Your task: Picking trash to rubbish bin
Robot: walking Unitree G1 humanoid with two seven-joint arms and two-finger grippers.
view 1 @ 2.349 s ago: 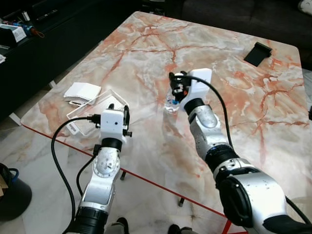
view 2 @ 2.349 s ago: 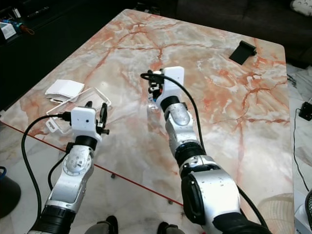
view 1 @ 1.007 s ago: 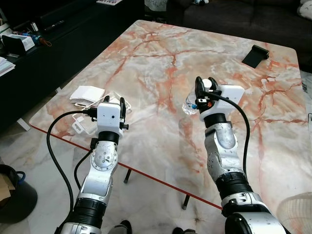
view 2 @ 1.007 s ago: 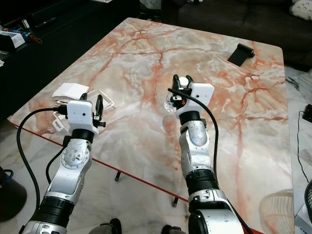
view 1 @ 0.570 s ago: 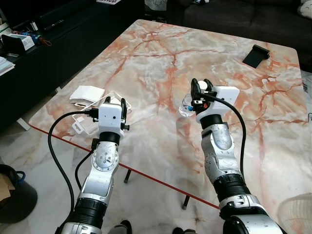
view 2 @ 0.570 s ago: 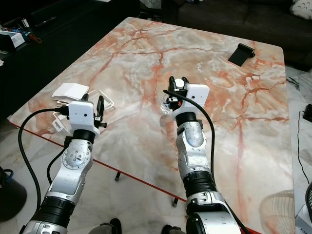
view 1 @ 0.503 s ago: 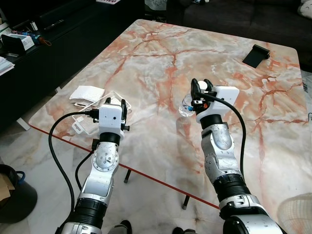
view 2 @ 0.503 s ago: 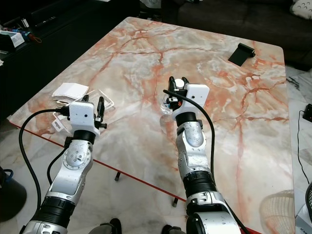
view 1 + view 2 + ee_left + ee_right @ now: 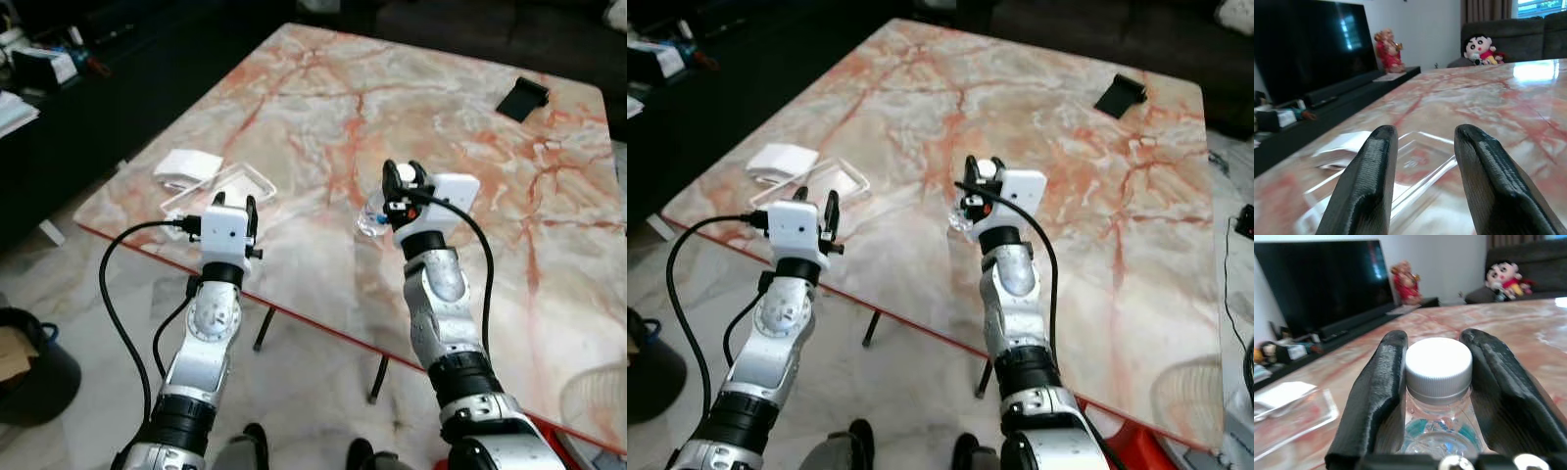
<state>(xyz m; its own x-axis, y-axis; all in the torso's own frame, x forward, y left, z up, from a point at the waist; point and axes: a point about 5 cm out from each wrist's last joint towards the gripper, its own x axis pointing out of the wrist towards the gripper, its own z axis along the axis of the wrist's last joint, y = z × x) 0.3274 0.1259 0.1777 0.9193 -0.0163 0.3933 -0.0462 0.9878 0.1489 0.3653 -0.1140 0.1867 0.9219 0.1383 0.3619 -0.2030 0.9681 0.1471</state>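
Right gripper: forearm reaching forward, about level, over the table's near edge; fingers clamped on a clear bottle at its white-capped neck
Left gripper: fingers parted, empty; held level, pointing forward, near the near-left corner, just short of a clear plastic tray

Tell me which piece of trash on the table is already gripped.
The clear plastic bottle with the white cap, clamped between the right gripper's fingers. The clear plastic tray and white paper lie untouched beyond the open left gripper.

Marble table: clear tray and white paper near left edge; black object far corner.
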